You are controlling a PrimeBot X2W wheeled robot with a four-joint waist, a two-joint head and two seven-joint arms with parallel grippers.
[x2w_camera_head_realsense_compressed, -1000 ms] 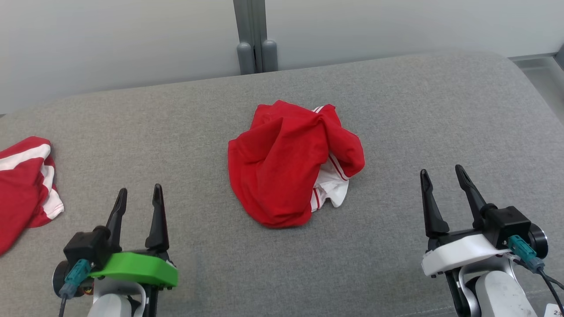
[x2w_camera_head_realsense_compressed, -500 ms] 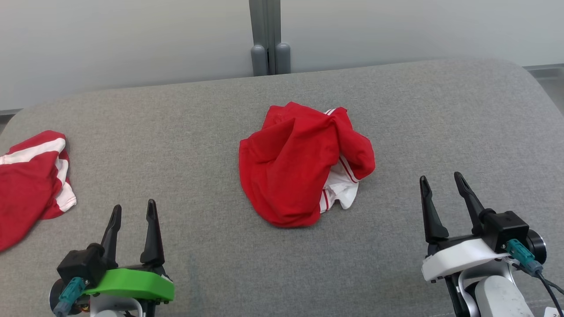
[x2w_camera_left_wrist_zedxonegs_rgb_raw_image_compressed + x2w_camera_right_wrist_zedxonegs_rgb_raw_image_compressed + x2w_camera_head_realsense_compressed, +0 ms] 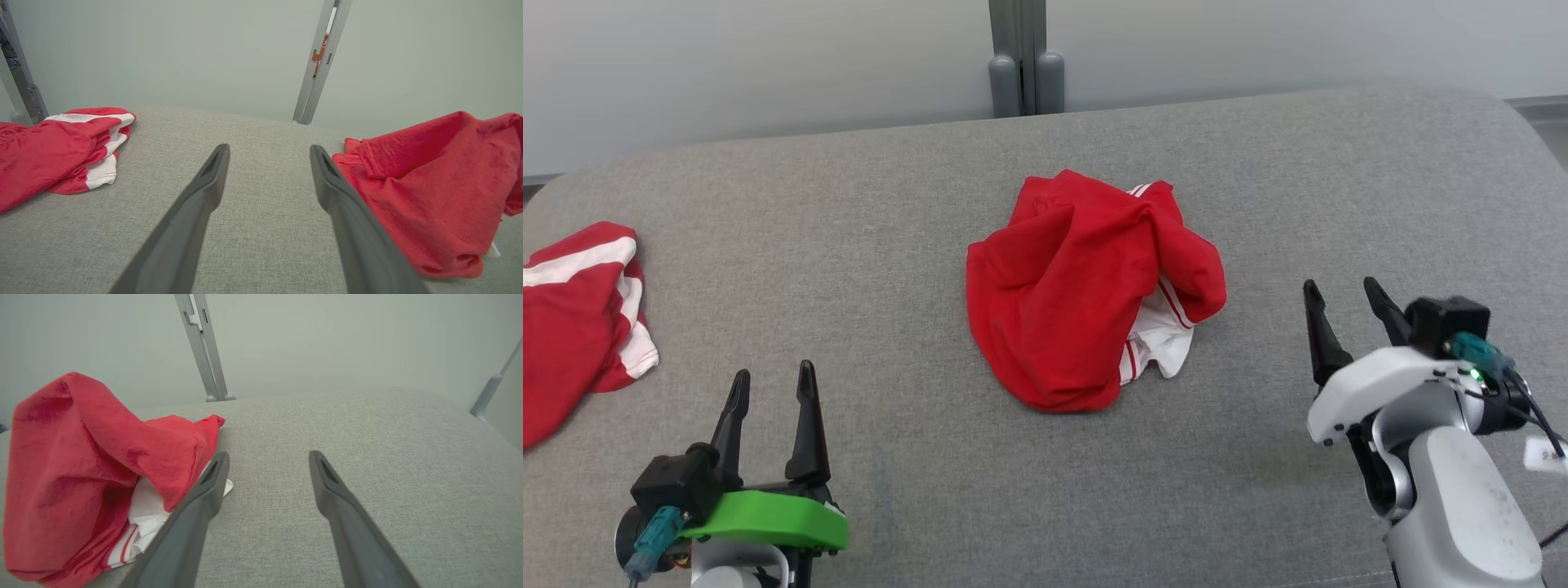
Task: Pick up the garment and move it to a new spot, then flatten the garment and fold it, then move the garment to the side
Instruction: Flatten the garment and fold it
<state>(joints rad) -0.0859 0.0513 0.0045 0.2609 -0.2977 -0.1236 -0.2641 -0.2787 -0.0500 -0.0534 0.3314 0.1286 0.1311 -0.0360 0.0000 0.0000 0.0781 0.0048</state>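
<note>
**First pick not yet made: both tools wide, garment lying loose**

The garment [image 3: 1086,302], red and crumpled into a heap with its white striped trim [image 3: 1156,347] poking out at the near right, lies at the middle of the grey table [image 3: 866,245]. It stands up in bunched folds rather than lying flat, so the task appears to be at its opening step: the pick-up that comes ahead of moving, flattening and folding.

The left tool [image 3: 774,370] hangs at the near left with its jaws wide and nothing between them, well apart from the heap. The right tool [image 3: 1341,283] is at the near right, also wide and empty. It is nearer the garment but not touching it, and in the right wrist view the red cloth rises just beside one of its fingers. A second red garment [image 3: 572,318] with white bands lies at the table's left edge, well apart from the heap, and seems to play no part in this step.

The next move probably calls for the right tool to reach in toward the raised fold on the heap's right side. It would need to come down with one finger on each side of a ridge of cloth and then close. Pinching only the loose trim could leave the bulk dragging, so a bite on the thicker red fold looks safer. The left tool may need to take the opposite side.
</note>
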